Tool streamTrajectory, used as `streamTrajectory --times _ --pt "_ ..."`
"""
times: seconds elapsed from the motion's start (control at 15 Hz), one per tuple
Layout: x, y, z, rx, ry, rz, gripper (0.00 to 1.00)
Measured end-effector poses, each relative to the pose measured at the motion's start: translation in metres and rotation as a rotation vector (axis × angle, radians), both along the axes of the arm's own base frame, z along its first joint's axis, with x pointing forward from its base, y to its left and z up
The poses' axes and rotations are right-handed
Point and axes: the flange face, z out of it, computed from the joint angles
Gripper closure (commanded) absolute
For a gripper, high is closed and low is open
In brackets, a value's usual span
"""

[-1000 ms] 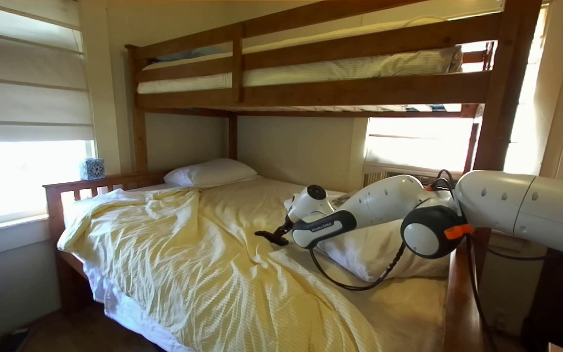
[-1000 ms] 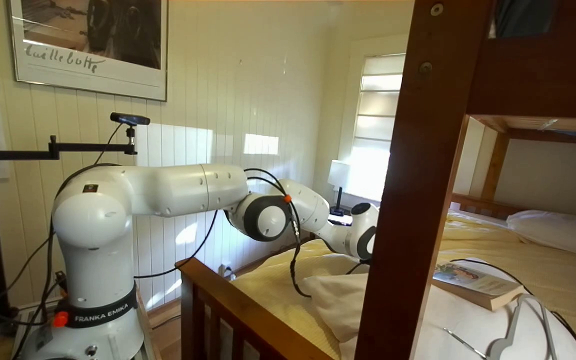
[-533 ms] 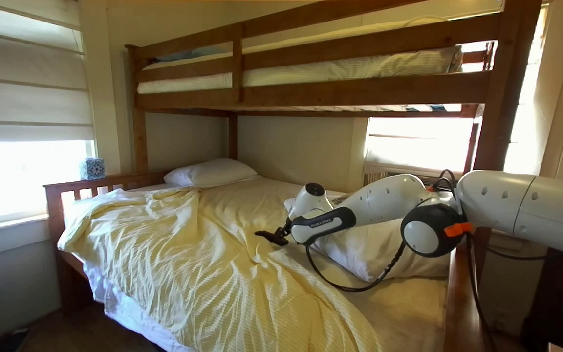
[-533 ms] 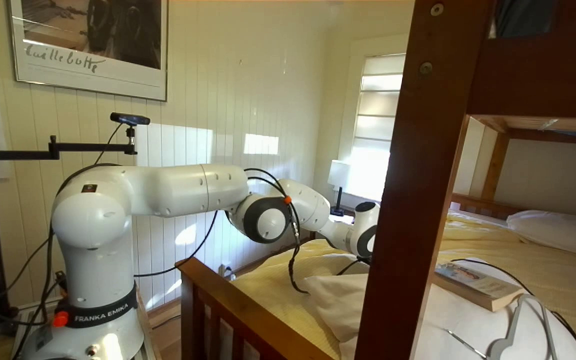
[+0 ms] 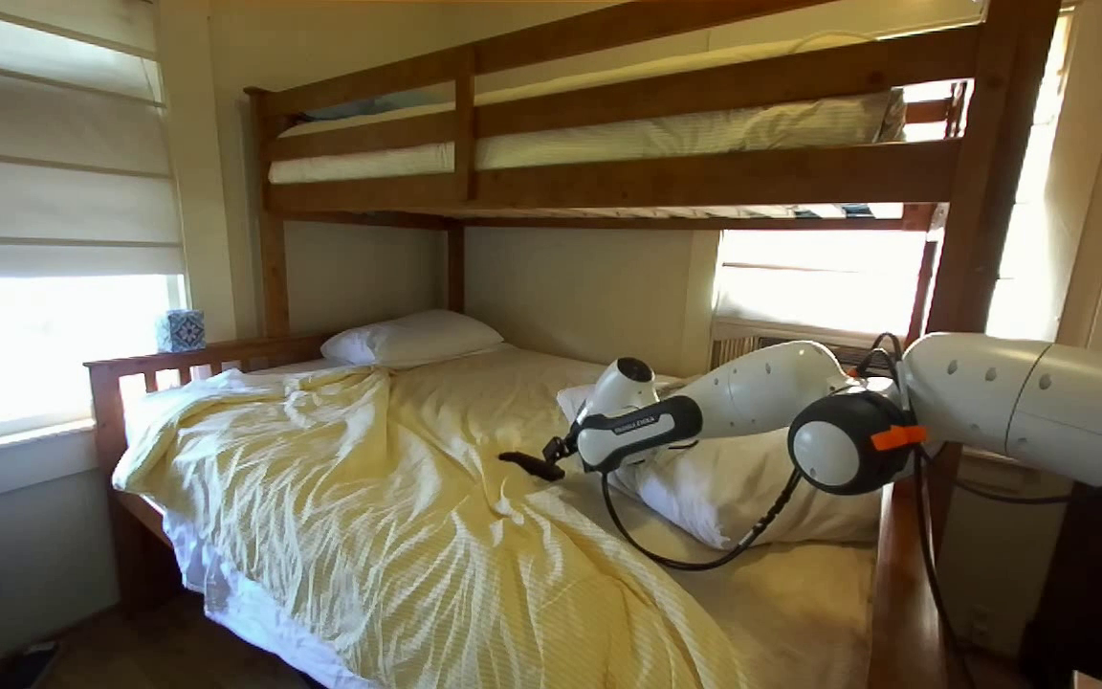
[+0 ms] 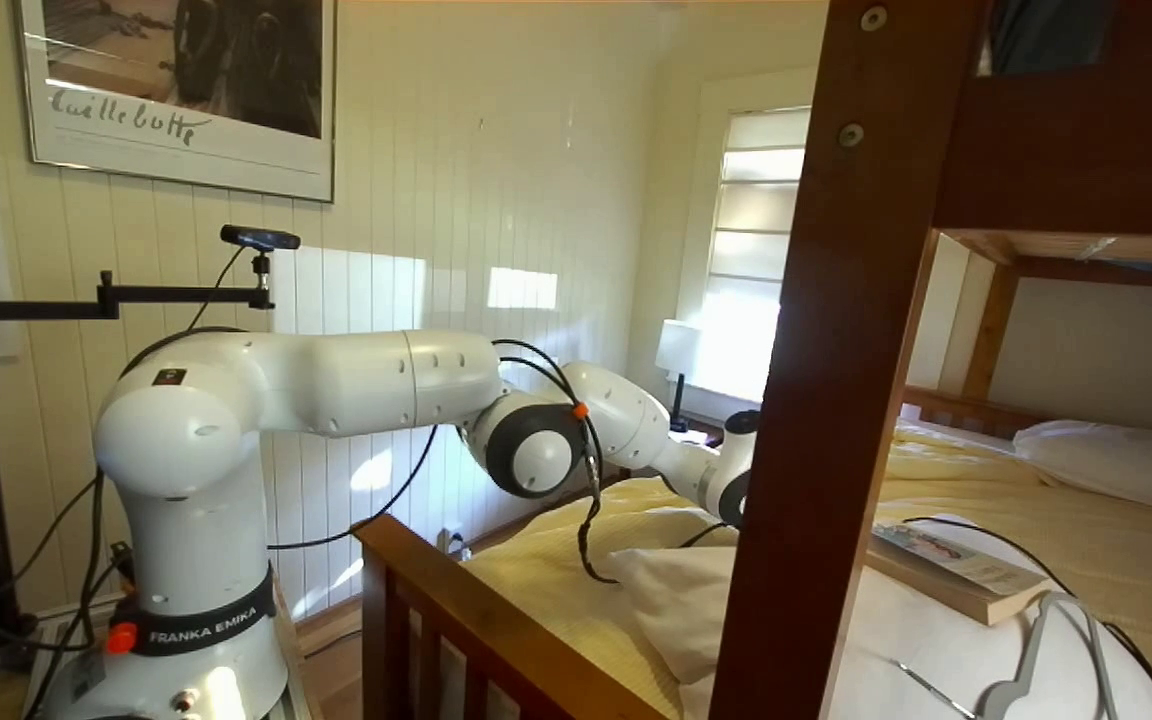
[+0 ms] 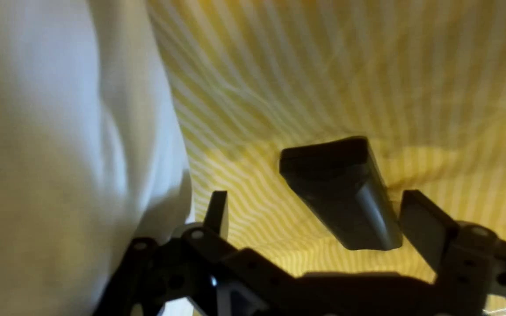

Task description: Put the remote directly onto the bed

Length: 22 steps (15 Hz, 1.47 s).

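Note:
The remote (image 5: 534, 466), a black oblong, lies on the yellow sheet of the bed (image 5: 398, 536) in an exterior view. In the wrist view the remote (image 7: 345, 202) lies slanted on striped cloth, between the jaws but nearer the right one. My gripper (image 7: 314, 199) is open, its jaws wide apart with cloth showing left of the remote. Whether the right finger touches the remote's side I cannot tell. In an exterior view the gripper (image 5: 554, 448) is just above and right of the remote. The bed also shows in an exterior view (image 6: 546, 545), where the bedpost hides remote and gripper.
A white pillow (image 7: 73, 166) stands close to the left finger in the wrist view. A book (image 6: 961, 570) and a grey holder (image 6: 1031, 650) lie on the bed. The bedpost (image 6: 826, 400) and upper bunk (image 5: 608, 182) frame the space. A cable (image 5: 675, 560) hangs from the arm.
The arm has moved slightly and the gripper has turned in an exterior view. A gap now shows between gripper and remote. The remote has stayed in place.

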Motion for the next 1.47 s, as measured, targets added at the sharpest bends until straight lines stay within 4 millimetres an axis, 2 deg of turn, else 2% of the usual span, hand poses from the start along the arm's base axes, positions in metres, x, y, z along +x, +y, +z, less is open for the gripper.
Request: streamTrajectory --times 0.27,0.6,0.73,0.87,1.27,1.47 --pt "0.0 0.012 -0.006 0.101 -0.032 0.072 0.0" --pt "0.005 0.035 -0.001 0.274 -0.113 0.192 0.0" --pt "0.005 0.038 -0.002 0.295 -0.117 0.212 0.0" --pt "0.003 0.032 -0.006 0.245 -0.099 0.215 0.0" --pt "-0.006 0.004 -0.02 -0.071 0.021 0.261 0.0" --pt "-0.009 -0.002 -0.025 -0.197 0.073 0.275 0.0"
